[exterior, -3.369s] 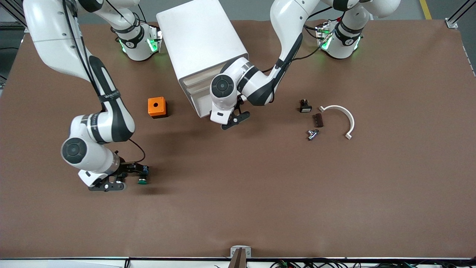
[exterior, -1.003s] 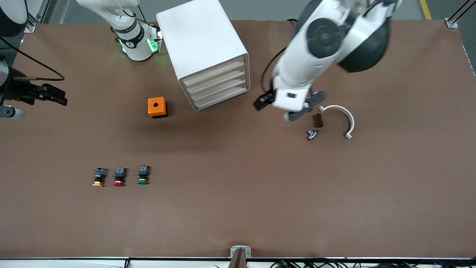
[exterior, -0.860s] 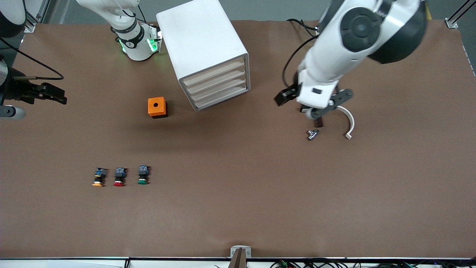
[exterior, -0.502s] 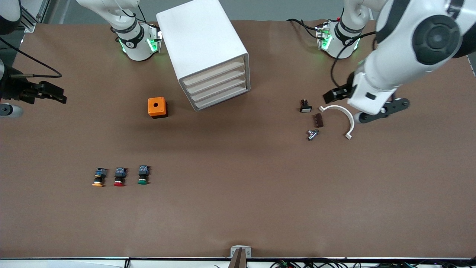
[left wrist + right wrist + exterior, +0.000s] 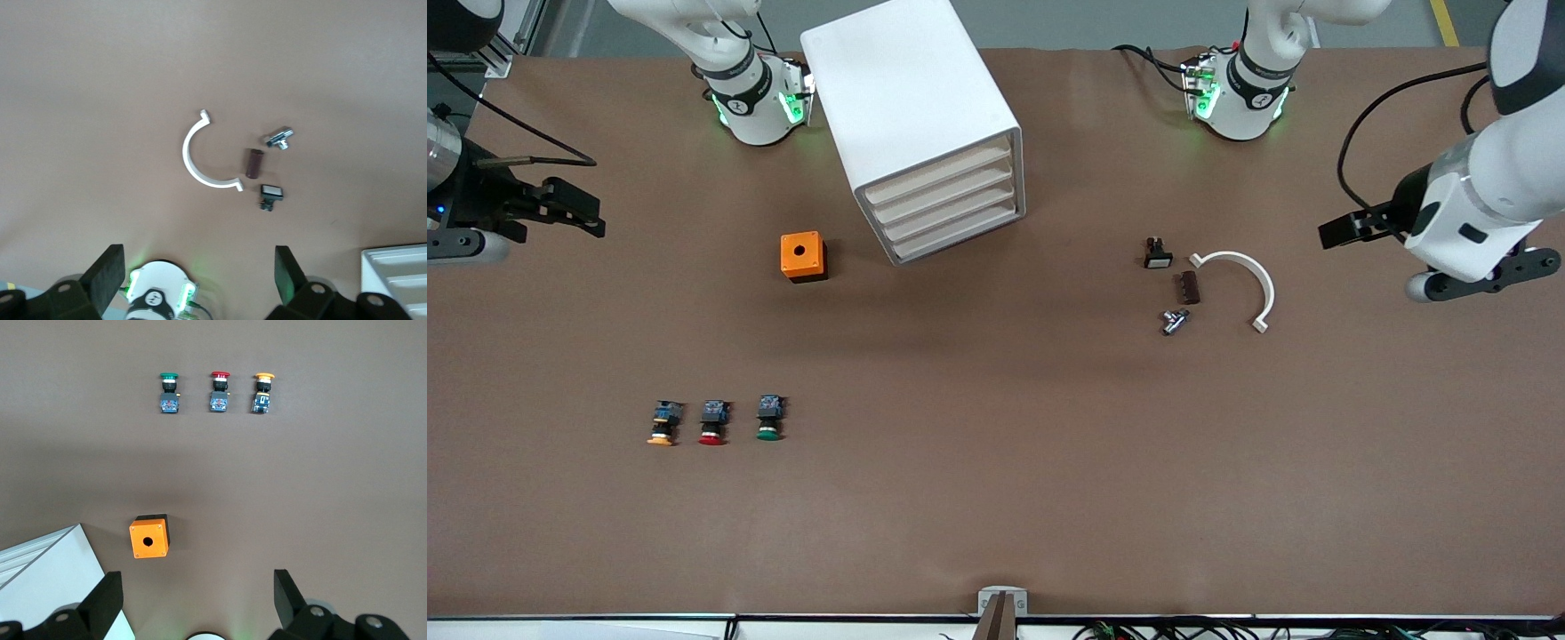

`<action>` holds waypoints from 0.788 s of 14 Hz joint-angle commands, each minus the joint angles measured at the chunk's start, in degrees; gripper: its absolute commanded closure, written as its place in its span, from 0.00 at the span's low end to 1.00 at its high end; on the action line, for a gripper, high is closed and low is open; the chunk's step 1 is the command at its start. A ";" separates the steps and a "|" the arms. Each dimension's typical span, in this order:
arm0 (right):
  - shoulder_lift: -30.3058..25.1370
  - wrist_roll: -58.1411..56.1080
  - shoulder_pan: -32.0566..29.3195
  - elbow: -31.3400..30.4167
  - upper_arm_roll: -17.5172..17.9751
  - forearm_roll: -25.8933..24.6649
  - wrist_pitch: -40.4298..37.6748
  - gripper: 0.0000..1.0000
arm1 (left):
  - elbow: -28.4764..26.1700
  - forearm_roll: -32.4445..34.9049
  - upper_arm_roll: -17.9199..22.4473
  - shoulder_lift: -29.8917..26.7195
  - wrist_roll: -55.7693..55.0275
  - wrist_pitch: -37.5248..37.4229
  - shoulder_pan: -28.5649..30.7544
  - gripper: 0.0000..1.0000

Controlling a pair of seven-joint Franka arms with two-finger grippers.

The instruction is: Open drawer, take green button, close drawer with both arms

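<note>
1. With all four fronts of the cabinet [image 5: 925, 133] flush, the drawer [image 5: 951, 229] looks shut.
2. The button [image 5: 768, 418] lies out on the table [image 5: 996, 462], beside the red-capped button [image 5: 712, 422] — a careless reach might take its neighbour.
3. Left gripper [image 5: 1440, 258] and right gripper [image 5: 525, 213], jaws apart and empty, hang over the table's ends — little left to go wrong.

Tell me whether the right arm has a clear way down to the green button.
Probably yes: the right gripper hangs open and empty, and the green button lies in the open, with only the red button beside it.
</note>
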 commanded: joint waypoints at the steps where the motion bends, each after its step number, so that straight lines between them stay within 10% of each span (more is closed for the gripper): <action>1: -2.36 -0.24 0.03 -2.04 -0.16 0.56 1.31 0.00 | -4.27 1.50 -0.67 -4.21 5.58 0.64 3.27 0.01; 11: -7.21 4.24 0.56 -8.02 -0.07 1.00 5.98 0.00 | -17.97 2.21 -15.44 -9.91 8.32 15.92 21.29 0.01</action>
